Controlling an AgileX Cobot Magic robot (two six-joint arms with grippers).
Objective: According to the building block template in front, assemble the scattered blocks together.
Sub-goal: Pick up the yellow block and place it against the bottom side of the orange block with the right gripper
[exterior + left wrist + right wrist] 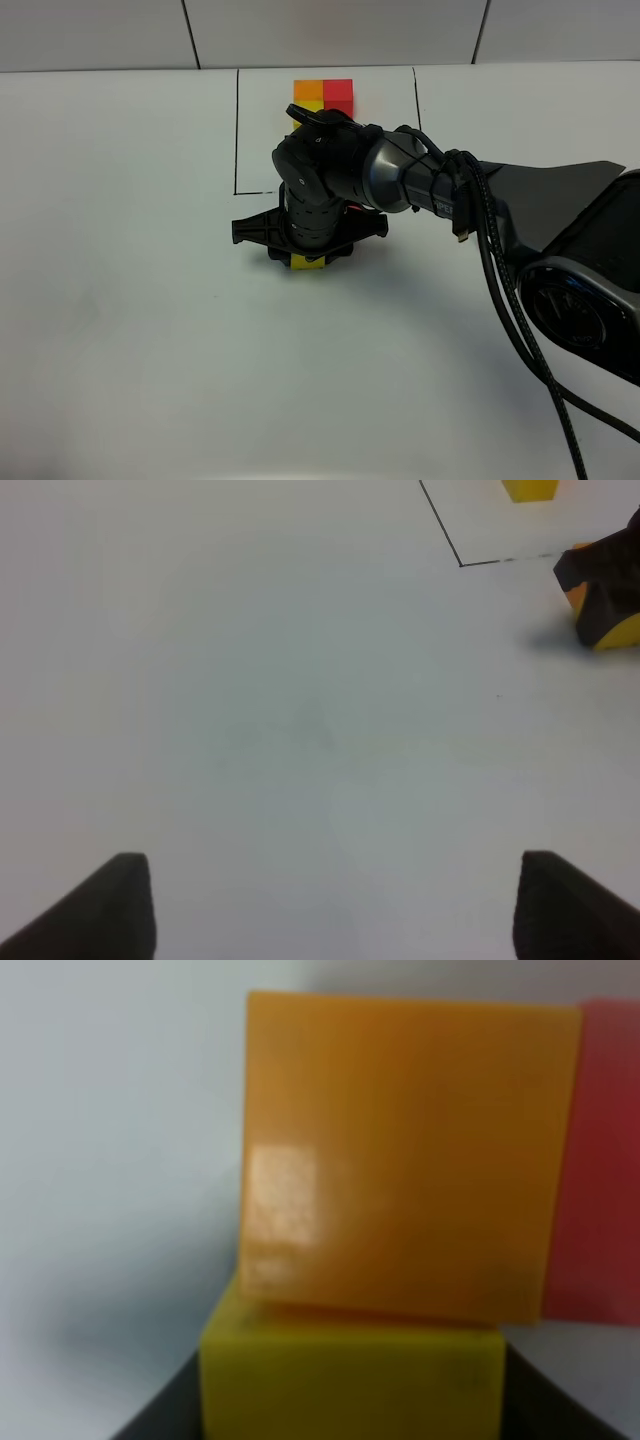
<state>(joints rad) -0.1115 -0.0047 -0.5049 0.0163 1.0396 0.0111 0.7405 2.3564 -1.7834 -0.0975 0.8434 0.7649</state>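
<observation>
A white table [120,300] fills nearly all of the exterior high view, its surface matte, plain and evenly lit. Its far edge runs straight across the top of that view. Behind this edge rises a pale grey wall [100,30] of flat panels. 2 thin dark seams divide the wall into 3 panels: 1 seam [191,33] towards the table's far left corner and 1 seam [481,30] towards its far right corner, both slanting slightly. The left wrist view shows the same bare white surface [250,680], and the right wrist view a blurred pale stretch of it [110,1160] around coloured cubes seen close up.
</observation>
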